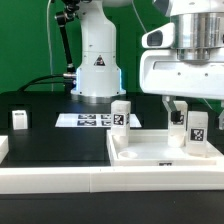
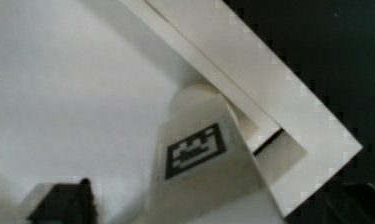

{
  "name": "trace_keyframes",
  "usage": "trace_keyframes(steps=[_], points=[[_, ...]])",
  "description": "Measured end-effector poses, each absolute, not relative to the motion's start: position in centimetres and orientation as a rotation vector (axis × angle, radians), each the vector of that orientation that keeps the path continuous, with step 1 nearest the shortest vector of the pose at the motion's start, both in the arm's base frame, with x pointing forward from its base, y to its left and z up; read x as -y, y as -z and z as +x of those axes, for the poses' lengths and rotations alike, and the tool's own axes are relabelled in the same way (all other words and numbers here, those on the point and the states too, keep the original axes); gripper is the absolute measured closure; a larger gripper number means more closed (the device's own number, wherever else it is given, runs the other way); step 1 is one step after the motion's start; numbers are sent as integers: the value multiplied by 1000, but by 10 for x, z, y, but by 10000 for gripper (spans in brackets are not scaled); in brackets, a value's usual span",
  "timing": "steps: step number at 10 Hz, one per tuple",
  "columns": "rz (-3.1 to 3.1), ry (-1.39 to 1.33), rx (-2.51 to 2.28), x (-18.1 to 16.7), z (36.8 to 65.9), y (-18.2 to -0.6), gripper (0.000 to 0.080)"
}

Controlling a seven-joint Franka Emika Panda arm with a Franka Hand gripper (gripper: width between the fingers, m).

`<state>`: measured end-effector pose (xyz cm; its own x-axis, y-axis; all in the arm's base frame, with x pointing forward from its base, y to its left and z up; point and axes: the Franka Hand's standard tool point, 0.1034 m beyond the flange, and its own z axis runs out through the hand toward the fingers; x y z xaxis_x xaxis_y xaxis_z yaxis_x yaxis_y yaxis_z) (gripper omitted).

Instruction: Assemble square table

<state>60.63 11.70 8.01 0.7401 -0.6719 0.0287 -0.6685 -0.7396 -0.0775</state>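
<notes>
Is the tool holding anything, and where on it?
No: the tool sits at the upper end of a leg post, but its jaws are open.

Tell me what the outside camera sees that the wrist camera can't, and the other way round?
Only the exterior view shows the robot's base, the marker board, a lone leg post at the exterior view's left, and a second leg post standing upright. Only the wrist view shows the rim's corner up close. Both show the white table top and a tagged leg post standing on it, probably the same one.
</notes>
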Motion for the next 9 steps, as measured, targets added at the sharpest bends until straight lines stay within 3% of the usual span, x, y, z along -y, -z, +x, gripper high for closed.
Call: trace_keyframes(steps=[9], points=[[-3106,116,-317,-113,608,-81,151]])
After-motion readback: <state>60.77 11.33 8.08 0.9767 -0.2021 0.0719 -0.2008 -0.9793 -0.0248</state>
